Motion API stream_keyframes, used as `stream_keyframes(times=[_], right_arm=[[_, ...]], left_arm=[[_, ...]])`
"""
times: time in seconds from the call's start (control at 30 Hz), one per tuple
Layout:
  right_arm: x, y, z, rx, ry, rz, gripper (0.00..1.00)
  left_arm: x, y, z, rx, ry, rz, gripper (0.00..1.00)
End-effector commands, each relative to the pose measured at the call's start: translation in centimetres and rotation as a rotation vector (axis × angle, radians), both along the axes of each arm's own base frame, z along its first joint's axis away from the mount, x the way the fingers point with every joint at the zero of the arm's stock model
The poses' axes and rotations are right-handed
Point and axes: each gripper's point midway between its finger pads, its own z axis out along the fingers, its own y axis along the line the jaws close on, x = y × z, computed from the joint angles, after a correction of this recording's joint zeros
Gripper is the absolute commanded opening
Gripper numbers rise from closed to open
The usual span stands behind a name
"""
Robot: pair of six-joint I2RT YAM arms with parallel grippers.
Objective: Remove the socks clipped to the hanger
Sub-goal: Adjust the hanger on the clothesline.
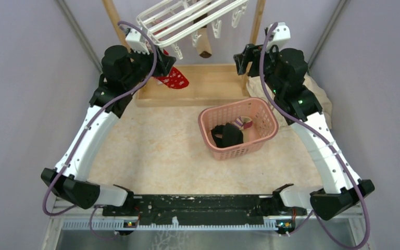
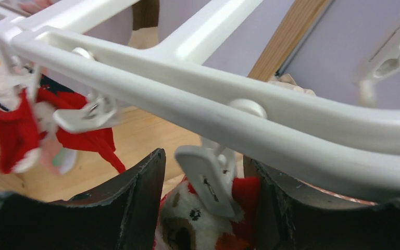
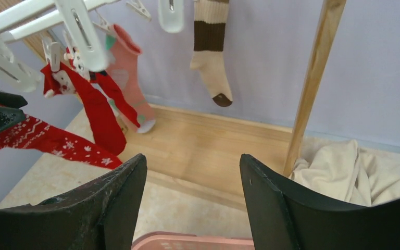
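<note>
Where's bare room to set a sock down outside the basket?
Free: tabletop between left arm and pink basket, down to the arm bases; right half of the wooden base. Crowded: at the hanger, left gripper among red socks; beige cloth right of basket.

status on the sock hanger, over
Left gripper open, straddling a clip holding a red sock. Right gripper open, empty. Other socks still clipped to the hanger. Nothing blocking the clip.

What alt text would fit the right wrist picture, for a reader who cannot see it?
The open right hand, holding nothing, faces red socks, a pink sock and a striped sock hanging from a white hanger. A wooden post and a beige cloth are at the right.
</note>
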Motion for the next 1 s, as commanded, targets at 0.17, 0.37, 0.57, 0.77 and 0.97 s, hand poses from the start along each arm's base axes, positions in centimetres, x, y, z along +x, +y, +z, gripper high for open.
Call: stream_keyframes(times=[0.17, 0.37, 0.57, 0.77, 0.97], right_arm=[[-1.0, -0.9, 1.1, 0.024, -0.033, -0.02, 0.67], [-1.0, -0.4, 0.6, 0.019, -0.023, 0.007, 0.67], [-1.2, 1.5, -1.0, 0.032, -0.012, 0.107, 0.67], [-2.7, 4.7, -2.4, 0.053, -0.042, 0.286, 0.66], [-3.6, 7.7, -2.5, 0.049, -0.146, 0.412, 0.69]], left_arm=[[1.0, -3.3, 1.5, -0.047, -0.029, -0.098, 0.62], [1.3, -4.6, 1.3, -0.044, -0.025, -0.118, 0.63], [1.3, -6.4, 1.6, -0.036, -0.033, -0.147, 0.63], [1.0, -7.9, 2.2, -0.032, -0.042, -0.167, 0.64], [0.4, -8.9, 2.7, -0.028, -0.05, -0.182, 0.64]])
